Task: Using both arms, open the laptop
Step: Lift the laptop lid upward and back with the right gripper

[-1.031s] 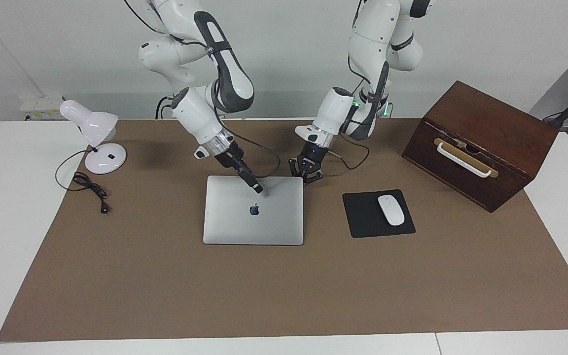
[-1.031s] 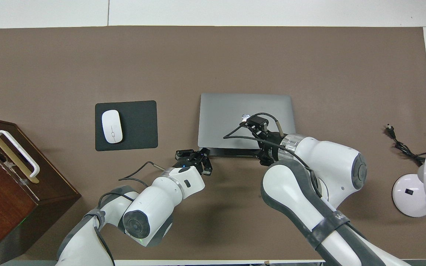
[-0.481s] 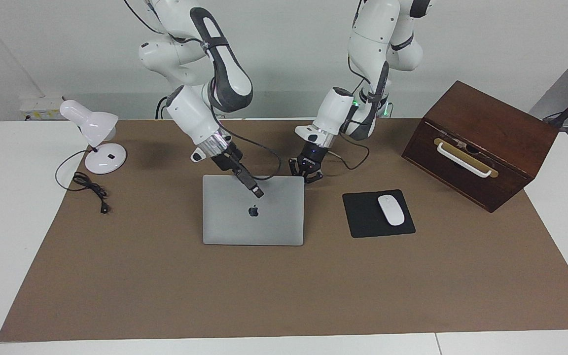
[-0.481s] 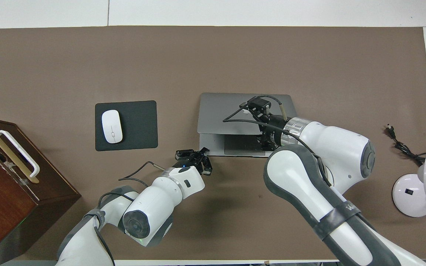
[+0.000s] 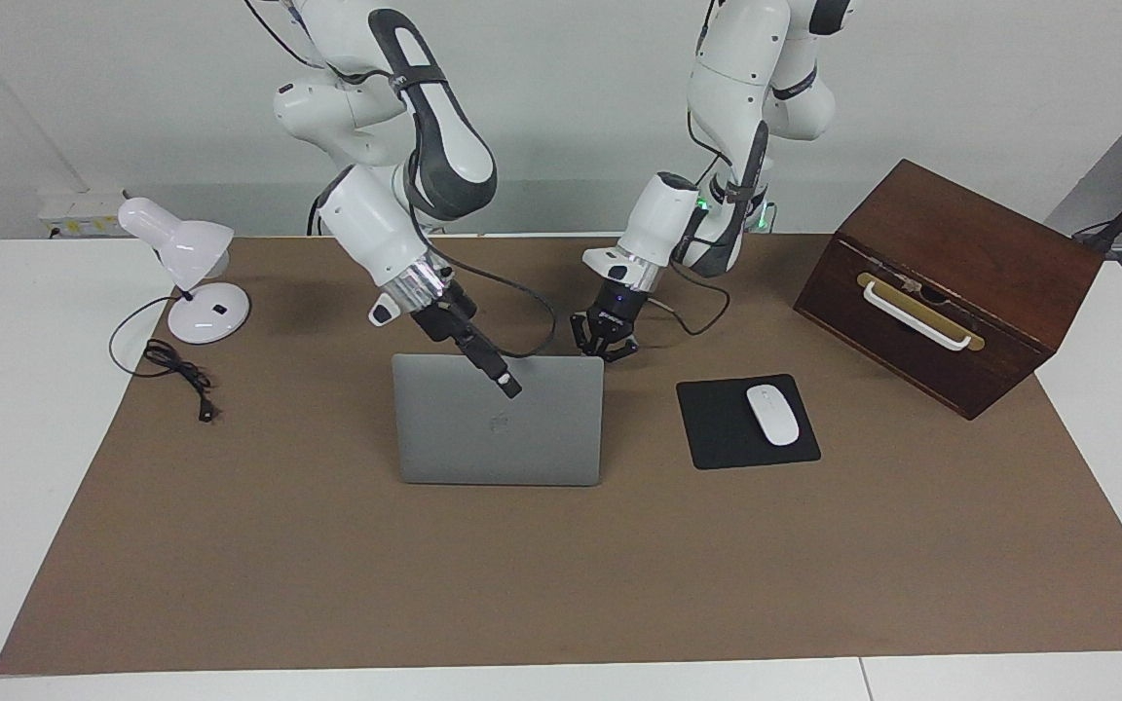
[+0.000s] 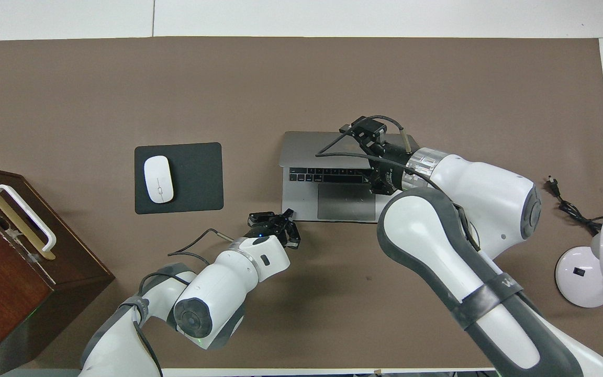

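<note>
The silver-grey laptop (image 5: 483, 438) stands half open in the middle of the brown mat, its lid raised steeply with the apple logo facing away from the robots. In the overhead view its keyboard deck (image 6: 306, 201) and trackpad show. My right gripper (image 5: 510, 387) reaches over the lid's free top edge and is open; in the overhead view it (image 6: 372, 137) is over the lid. My left gripper (image 5: 605, 348) is low at the deck's corner nearest the robots, toward the left arm's end, fingers spread; it also shows in the overhead view (image 6: 279, 222).
A black mouse pad (image 5: 717, 428) with a white mouse (image 5: 772, 414) lies beside the laptop toward the left arm's end. A dark wooden box (image 5: 951, 282) with a white handle stands past it. A white desk lamp (image 5: 193, 277) and its cable are at the right arm's end.
The lid has swung up from nearly flat to steeply raised, moved by my right gripper. The keyboard has come into sight from above. My left gripper has stayed at the deck's corner.
</note>
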### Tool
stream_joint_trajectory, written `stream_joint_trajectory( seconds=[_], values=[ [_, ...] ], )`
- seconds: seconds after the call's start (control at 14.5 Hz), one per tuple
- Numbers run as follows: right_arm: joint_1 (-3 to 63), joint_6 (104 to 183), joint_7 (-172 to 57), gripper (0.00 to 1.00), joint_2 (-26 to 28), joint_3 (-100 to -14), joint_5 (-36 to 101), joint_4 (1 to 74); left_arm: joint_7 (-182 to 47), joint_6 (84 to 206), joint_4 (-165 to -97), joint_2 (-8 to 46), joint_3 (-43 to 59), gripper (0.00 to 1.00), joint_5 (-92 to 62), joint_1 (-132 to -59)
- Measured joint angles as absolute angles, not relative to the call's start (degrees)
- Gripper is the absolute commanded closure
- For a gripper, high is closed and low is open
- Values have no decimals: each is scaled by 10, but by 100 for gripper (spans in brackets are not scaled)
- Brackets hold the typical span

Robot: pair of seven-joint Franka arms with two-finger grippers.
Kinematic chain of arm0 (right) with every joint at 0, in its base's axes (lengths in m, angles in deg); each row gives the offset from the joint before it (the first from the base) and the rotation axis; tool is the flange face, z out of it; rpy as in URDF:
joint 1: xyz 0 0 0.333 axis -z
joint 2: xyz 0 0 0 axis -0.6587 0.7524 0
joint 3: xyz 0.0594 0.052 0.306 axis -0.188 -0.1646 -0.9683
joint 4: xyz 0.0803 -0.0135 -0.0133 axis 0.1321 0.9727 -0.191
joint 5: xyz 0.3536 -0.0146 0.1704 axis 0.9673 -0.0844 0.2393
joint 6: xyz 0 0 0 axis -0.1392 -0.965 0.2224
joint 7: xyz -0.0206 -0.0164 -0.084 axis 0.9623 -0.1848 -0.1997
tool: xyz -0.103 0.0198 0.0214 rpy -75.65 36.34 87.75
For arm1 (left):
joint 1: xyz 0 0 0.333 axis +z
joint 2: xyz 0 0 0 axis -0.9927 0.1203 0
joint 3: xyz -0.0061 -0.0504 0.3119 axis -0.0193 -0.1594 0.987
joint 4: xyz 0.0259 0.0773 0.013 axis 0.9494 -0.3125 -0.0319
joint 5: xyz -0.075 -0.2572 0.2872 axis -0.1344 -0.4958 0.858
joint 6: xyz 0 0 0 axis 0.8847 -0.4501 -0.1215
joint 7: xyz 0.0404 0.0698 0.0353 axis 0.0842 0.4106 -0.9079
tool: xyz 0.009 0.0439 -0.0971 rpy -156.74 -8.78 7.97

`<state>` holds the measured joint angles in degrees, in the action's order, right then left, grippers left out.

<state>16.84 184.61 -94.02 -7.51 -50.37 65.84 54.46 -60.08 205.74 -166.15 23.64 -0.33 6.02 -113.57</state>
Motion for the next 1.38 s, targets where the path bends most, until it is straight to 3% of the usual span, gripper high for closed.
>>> stream_joint_trajectory(
  seconds=[1.38],
  values=[
    [229, 1828, -878, 0, -6, -502, 634, 405, -600, 2057, -1662, 236, -3, 100, 60, -1136]
  ],
)
